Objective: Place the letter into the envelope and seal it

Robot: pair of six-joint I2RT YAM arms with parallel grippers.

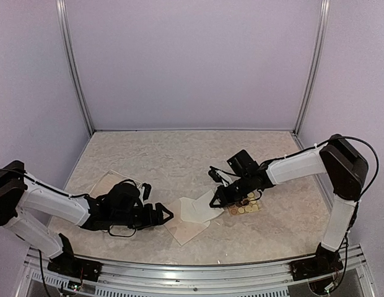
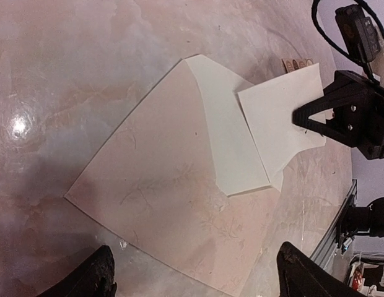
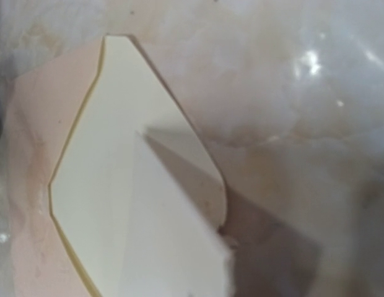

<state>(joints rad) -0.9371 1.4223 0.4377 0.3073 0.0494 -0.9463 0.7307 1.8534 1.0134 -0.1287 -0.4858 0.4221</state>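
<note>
While it lies near the front middle of the counter (image 1: pixel 167 154), the envelope (image 1: pixel 194 210) has one edge clamped in the right tool (image 1: pixel 215 199). A sticker card (image 1: pixel 244 206) lies just beside this tool. At the envelope's other side, the left tool (image 1: pixel 167 215) stands with its fingers wide apart.

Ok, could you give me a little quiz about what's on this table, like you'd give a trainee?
1. True or false: the left hand is gripping the small tan paper envelope.
2. What does the envelope partly rest on? A) the counter B) a blue cloth C) a metal tray
3. Which hand pinches the envelope's edge?
Key: 1 false, the left hand is open and empty; 2 A; 3 the right hand.
</note>
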